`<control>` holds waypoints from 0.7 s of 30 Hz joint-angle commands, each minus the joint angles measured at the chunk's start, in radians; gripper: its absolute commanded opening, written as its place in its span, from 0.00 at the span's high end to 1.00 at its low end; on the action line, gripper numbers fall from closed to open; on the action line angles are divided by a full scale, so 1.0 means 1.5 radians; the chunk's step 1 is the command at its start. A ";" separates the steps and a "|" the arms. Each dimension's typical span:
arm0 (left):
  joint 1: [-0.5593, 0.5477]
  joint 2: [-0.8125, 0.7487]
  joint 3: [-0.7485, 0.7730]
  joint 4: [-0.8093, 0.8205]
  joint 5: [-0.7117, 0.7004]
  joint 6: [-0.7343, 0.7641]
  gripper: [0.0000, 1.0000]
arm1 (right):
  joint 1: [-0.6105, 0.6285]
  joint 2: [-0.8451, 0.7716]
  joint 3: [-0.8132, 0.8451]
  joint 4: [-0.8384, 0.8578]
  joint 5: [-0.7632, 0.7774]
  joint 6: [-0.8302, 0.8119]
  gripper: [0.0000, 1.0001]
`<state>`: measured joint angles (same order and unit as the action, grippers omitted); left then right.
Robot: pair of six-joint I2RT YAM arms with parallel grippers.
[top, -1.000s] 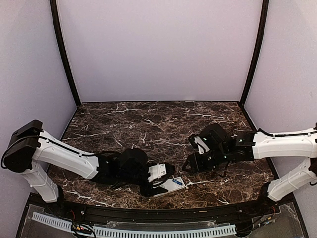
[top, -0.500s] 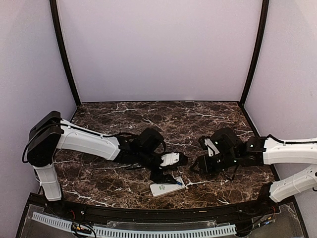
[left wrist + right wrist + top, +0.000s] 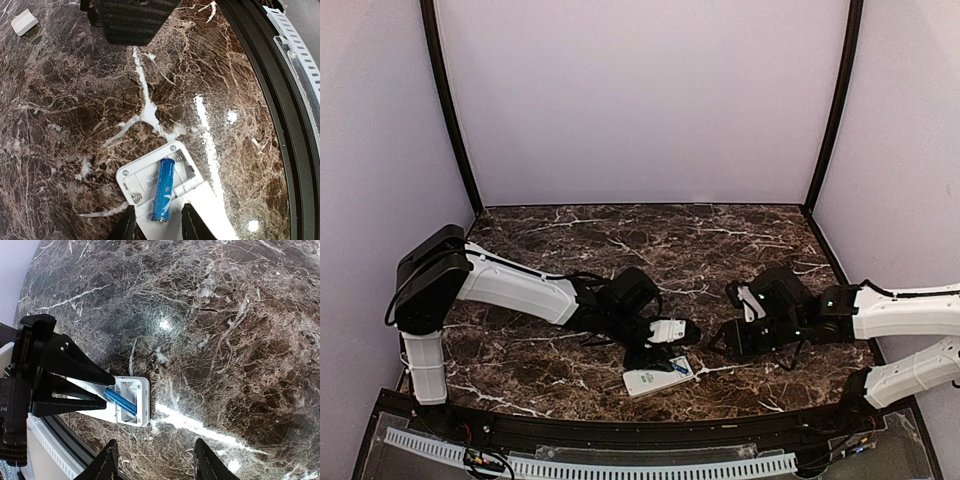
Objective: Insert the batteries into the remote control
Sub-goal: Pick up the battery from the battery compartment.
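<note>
Remote control [image 3: 658, 377] lies back-up at lower centre of the top view, close to the black front rim [image 3: 272, 80], compartment open with one blue battery [image 3: 163, 189] lying slantwise in it. Left gripper [image 3: 159, 227] sits over the remote, fingers narrowly spread either side of the battery's near end with a thin gap each side; right gripper [image 3: 156, 462] is near on the right, low over bare marble, spread on nothing. Small white piece [image 3: 24, 22] lies well apart at upper left of the left wrist view; table [image 3: 620, 240] open toward the back wall
</note>
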<state>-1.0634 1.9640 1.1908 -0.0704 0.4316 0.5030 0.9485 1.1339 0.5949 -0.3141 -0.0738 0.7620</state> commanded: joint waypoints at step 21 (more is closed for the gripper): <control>-0.006 0.024 0.020 -0.044 0.013 0.010 0.81 | -0.004 -0.027 -0.039 0.033 0.012 0.031 0.52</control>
<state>-1.0649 1.9842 1.2095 -0.0803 0.4351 0.5095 0.9485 1.0855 0.5438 -0.2874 -0.0662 0.7990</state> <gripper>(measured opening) 0.212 0.482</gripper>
